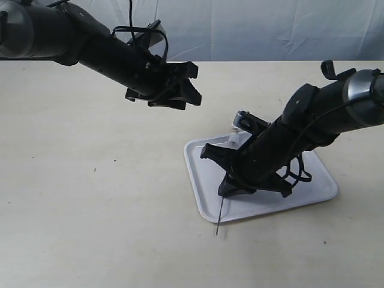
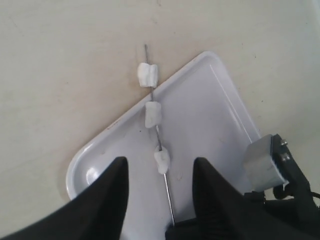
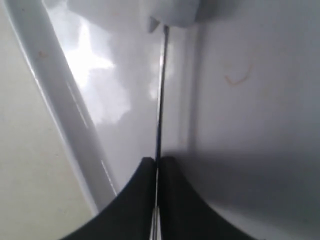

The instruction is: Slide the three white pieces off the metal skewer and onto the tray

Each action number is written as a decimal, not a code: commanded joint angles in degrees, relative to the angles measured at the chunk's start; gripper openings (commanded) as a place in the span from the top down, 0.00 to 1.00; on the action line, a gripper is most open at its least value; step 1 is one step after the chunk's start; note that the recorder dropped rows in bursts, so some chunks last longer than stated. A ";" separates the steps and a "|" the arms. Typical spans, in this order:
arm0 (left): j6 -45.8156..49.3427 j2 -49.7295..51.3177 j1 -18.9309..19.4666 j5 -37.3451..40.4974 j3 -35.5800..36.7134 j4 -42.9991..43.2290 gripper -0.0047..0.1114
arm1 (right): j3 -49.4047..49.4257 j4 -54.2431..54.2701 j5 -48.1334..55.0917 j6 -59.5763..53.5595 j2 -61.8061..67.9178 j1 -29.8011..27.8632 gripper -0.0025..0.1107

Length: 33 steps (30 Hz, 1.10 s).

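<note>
The metal skewer (image 2: 167, 190) lies slanted across a corner of the white tray (image 2: 210, 110). Three white pieces are threaded on it. One piece (image 2: 148, 75) is out over the table, one (image 2: 153, 115) is at the tray's rim, and one (image 2: 161, 161) is over the tray. My right gripper (image 3: 157, 162) is shut on the skewer's bare shaft (image 3: 161, 90), low on the tray (image 1: 204, 198). A short end of the skewer (image 1: 219, 221) pokes past the front rim. My left gripper (image 2: 160, 161) hangs open, high above the pieces.
The tray sits on a plain beige table (image 1: 90, 198) with a pale backdrop behind. The right arm (image 1: 312, 126) leans over the tray's right half. The left arm (image 1: 90, 45) reaches in from the upper left, well above the table.
</note>
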 commanded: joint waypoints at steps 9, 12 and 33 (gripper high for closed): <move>0.05 0.12 -0.30 4.43 -2.01 -0.60 0.61 | 0.59 -1.38 -1.28 -8.11 1.26 0.07 0.98; 0.05 -0.09 -0.30 4.43 -2.01 -0.61 0.61 | 0.70 -1.76 -0.98 -13.32 -1.56 0.07 0.98; 10.88 -7.68 -1.40 15.51 -1.65 -15.89 0.50 | 18.16 -3.79 6.51 -20.60 -41.36 -8.02 0.98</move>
